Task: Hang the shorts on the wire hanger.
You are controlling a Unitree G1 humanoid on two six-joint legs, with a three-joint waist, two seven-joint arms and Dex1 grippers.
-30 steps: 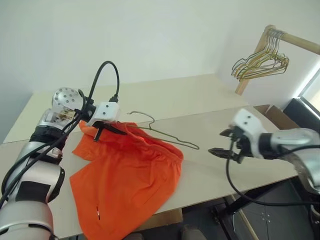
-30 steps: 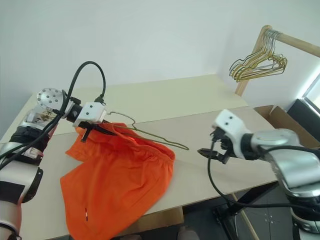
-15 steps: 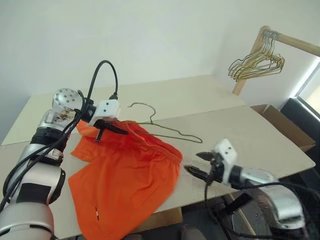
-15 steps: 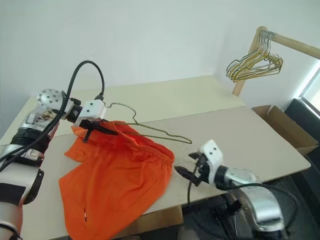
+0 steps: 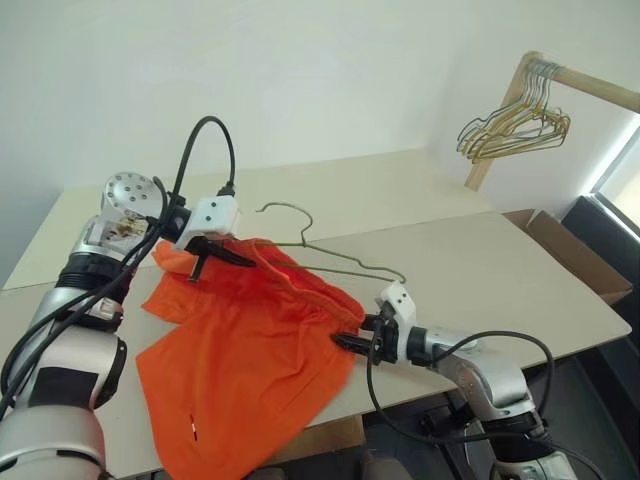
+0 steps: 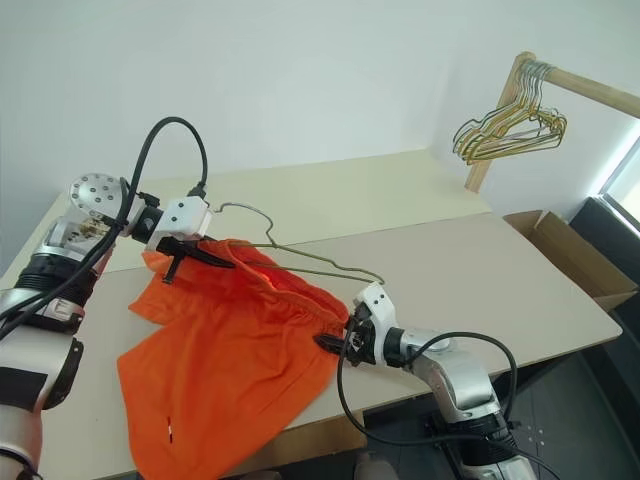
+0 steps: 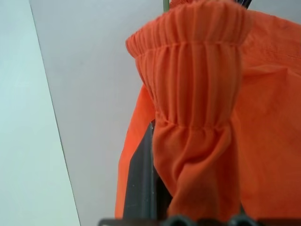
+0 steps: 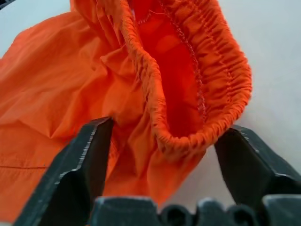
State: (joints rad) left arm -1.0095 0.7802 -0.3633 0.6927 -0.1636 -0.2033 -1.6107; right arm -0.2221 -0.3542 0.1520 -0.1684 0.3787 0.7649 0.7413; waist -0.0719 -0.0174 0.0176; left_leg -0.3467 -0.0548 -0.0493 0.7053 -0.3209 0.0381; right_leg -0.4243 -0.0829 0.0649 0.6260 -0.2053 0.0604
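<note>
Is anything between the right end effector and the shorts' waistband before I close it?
Nothing visible. The right end effector is open with the gathered waistband end of the shorts already between its fingers. The left end effector holds the other end up.

Orange shorts (image 5: 250,340) draped beside hanger (image 5: 330,262)

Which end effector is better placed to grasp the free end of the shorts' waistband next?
The right end effector. Its open fingers already stand either side of the shorts' waistband end. The left end effector is shut on the waistband's other end, holding it up by the wire hanger.
</note>
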